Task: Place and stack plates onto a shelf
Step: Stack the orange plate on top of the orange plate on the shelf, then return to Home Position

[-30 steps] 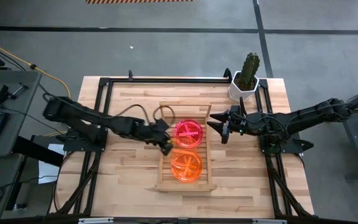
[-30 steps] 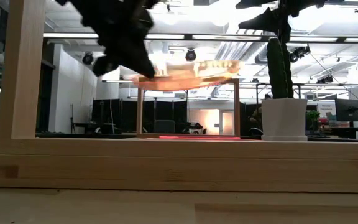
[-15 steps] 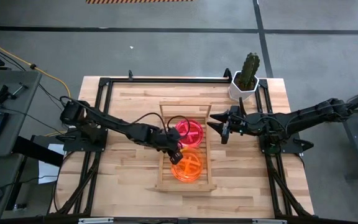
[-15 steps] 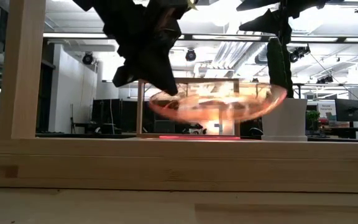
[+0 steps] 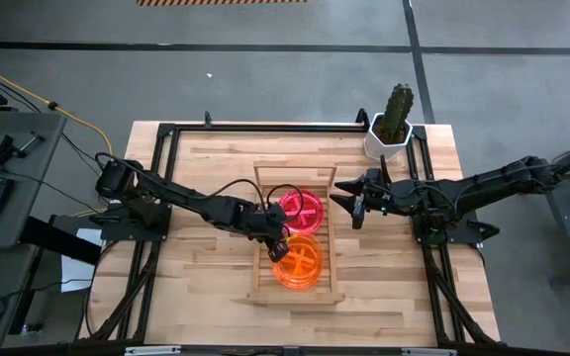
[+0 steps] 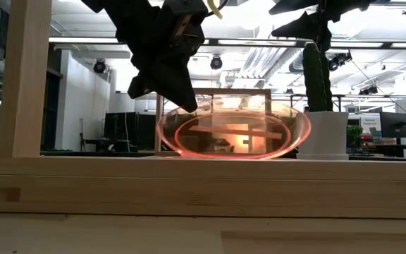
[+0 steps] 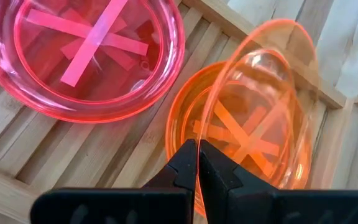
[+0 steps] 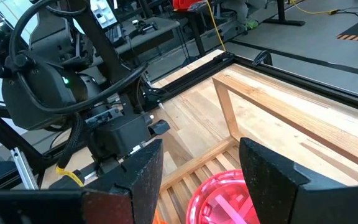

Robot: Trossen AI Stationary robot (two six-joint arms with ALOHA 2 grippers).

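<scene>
Left gripper [image 7: 197,163] clamped on rim of orange plate [image 7: 272,106], held tilted over second orange plate [image 7: 194,118] lying on shelf [image 5: 330,232]. Beside these, pink plate [image 7: 86,56] flat on slats at railed end. Right gripper [image 5: 352,205] half open, holding nothing, hovering just beside shelf near pink plate. Potted cactus [image 5: 394,124] at far table corner.
</scene>
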